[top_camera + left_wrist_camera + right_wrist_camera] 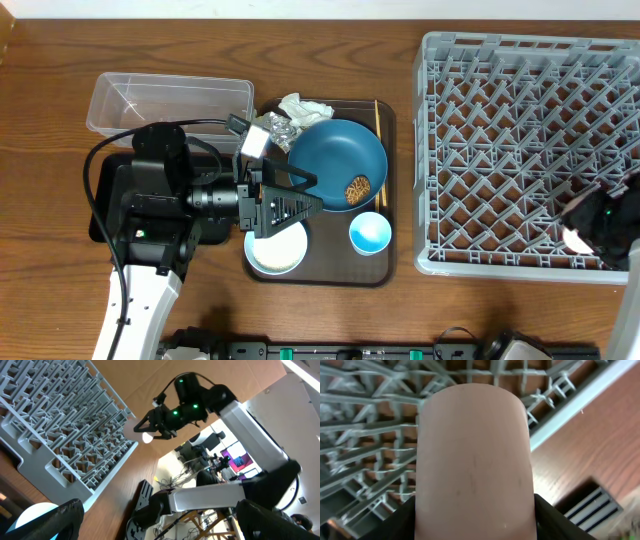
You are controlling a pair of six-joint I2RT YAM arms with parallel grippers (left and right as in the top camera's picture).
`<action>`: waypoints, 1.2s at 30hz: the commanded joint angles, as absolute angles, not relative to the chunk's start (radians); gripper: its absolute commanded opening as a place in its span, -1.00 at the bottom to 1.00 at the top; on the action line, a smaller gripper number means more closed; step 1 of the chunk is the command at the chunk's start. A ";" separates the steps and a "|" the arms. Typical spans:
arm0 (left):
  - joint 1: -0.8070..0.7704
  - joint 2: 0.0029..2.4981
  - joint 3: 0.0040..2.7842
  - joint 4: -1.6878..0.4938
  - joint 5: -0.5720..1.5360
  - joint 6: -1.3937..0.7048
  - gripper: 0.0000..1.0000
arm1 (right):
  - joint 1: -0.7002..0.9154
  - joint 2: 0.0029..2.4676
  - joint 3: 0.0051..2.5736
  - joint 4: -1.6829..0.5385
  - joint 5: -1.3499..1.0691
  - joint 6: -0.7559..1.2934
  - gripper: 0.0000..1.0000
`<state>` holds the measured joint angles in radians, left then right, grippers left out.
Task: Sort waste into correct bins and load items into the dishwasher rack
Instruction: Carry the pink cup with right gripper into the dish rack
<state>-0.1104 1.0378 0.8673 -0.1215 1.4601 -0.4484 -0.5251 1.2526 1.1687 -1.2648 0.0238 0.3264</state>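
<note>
Right gripper (583, 232) pinches the pink cup (475, 460), jaws pressed against its sides. The cup hangs over the near right corner of the rack (500, 120), its length running out from the fingers toward the pegs beyond. Left gripper (290, 205) is spread wide and empty over the brown tray (330, 277), well apart. Judgement: setting the cup down falls to the right arm.

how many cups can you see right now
2. The pink cup is held in the right gripper over the dishwasher rack; the light-blue cup stands on the brown tray beside the white bowl. The left arm may hide others.
</note>
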 commanded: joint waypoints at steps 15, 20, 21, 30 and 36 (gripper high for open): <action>-0.112 1.031 0.888 -0.118 1.473 -0.450 0.96 | -0.549 1.457 1.182 -1.317 0.030 0.332 0.91; -0.112 1.031 0.888 -0.118 1.473 -0.450 0.96 | -0.549 1.455 1.182 -1.308 0.017 0.332 0.99; -0.112 1.031 0.888 -0.118 1.473 -0.450 0.96 | -0.549 1.455 1.182 -1.307 0.014 0.332 0.98; -0.112 1.031 0.888 -0.118 1.473 -0.451 0.96 | -0.540 1.392 1.232 -1.293 -0.258 0.183 0.84; -0.126 1.031 0.888 -0.120 1.453 -0.451 0.96 | -0.496 1.238 1.272 -1.250 -0.506 0.080 0.88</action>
